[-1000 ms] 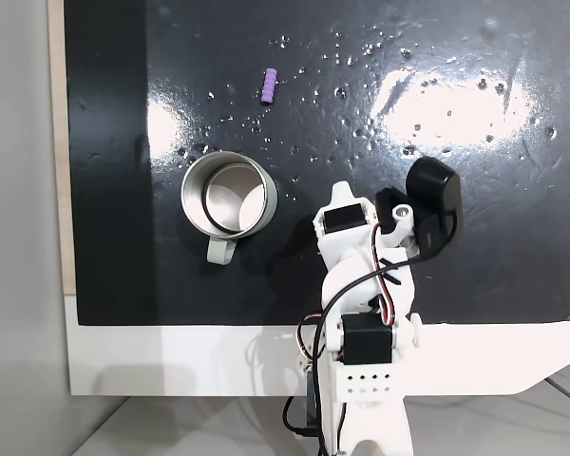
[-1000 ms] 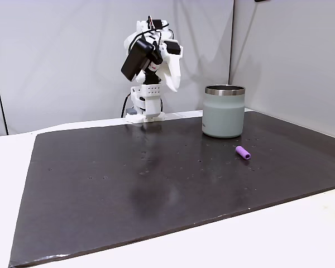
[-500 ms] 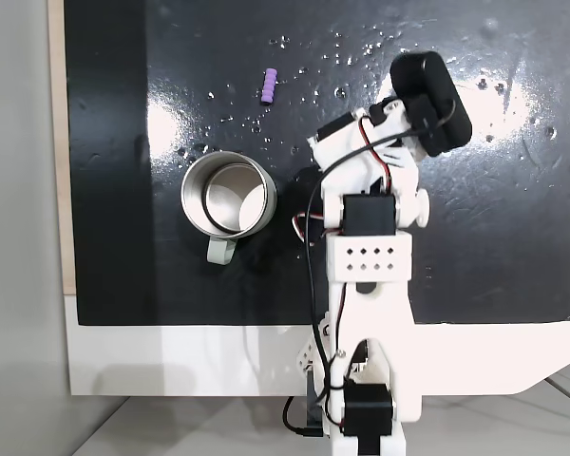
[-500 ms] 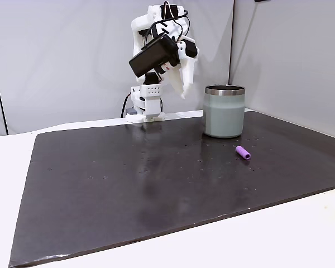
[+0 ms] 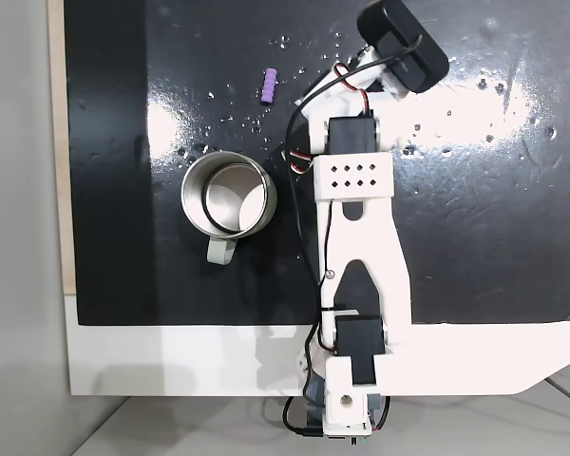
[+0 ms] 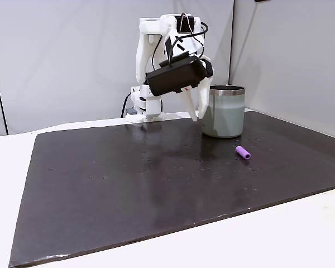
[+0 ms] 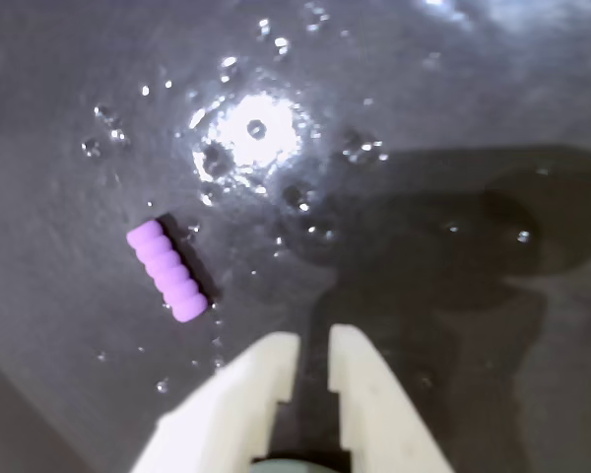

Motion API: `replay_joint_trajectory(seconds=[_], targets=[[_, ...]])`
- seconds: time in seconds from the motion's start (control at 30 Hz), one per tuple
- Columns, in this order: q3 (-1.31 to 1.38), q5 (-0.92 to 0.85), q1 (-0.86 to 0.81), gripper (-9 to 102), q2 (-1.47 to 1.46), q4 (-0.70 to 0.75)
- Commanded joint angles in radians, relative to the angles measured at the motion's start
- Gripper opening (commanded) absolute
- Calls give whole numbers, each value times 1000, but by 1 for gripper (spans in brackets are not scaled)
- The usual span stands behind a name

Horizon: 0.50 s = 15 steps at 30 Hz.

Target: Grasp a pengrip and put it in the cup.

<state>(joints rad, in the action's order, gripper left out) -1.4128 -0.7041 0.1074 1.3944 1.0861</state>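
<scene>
Purple and ribbed, the small soft-looking tube that is the pengrip [image 5: 270,85] lies bare on the black mat [image 5: 123,142] covering the desk, toward the mat's far edge in a fixed view from above, well short of any corner. We see the round stainless-steel cup [image 5: 190,180] with its side handle standing upright nearer the mat's near edge, apart from the pengrip and holding nothing that we can make out. In the wrist view the white two-finger gripper [image 7: 309,357] hangs above the mat with its jaws nearly together, only a thin slot between them, and nothing in them; the pengrip [image 7: 166,269] sits off to its left. We judge the task barely begun: the grasp, the carry and the drop into the cup are all left. We can read no brand, label or writing anywhere.
</scene>
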Motion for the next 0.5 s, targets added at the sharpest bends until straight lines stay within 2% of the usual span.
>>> replay_joint_trajectory(seconds=[0.0,0.1,0.47], targets=[[124,-26,35,15,-35,3],[186,-34,58,19,-94,28],[413,-100,92,22,-301,15]])
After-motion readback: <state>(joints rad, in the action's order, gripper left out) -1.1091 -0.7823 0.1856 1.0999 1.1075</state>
